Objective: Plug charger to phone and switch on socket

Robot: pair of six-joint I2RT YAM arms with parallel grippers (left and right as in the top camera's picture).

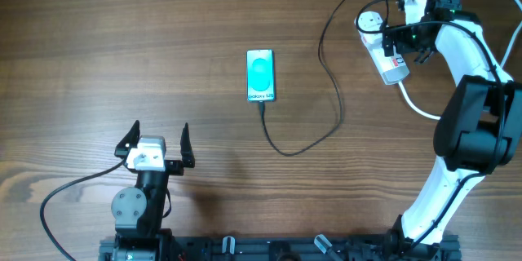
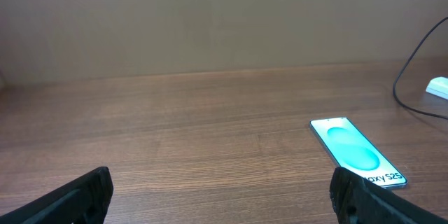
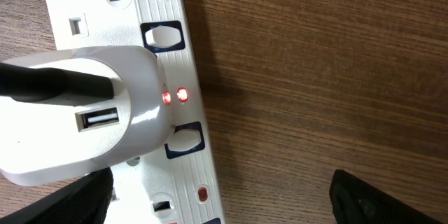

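The phone [image 1: 261, 75] lies mid-table with a glowing cyan screen; it also shows at the right of the left wrist view [image 2: 355, 150]. The thin black charger cable [image 1: 330, 73] runs from the phone's near end in a loop to a white adapter [image 3: 77, 122] plugged into the socket [image 1: 383, 49]. The socket strip [image 3: 183, 63] shows a lit red lamp beside the adapter. My right gripper [image 1: 400, 37] hovers open over the socket, its fingers [image 3: 220, 199] either side of the strip's edge. My left gripper [image 1: 157, 140] is open and empty near the front left.
A thick white cord [image 1: 420, 106] leaves the socket to the right, under the right arm. A black cable [image 1: 65, 192] loops by the left arm's base. A wall rises behind the table's far edge [image 2: 210, 70].
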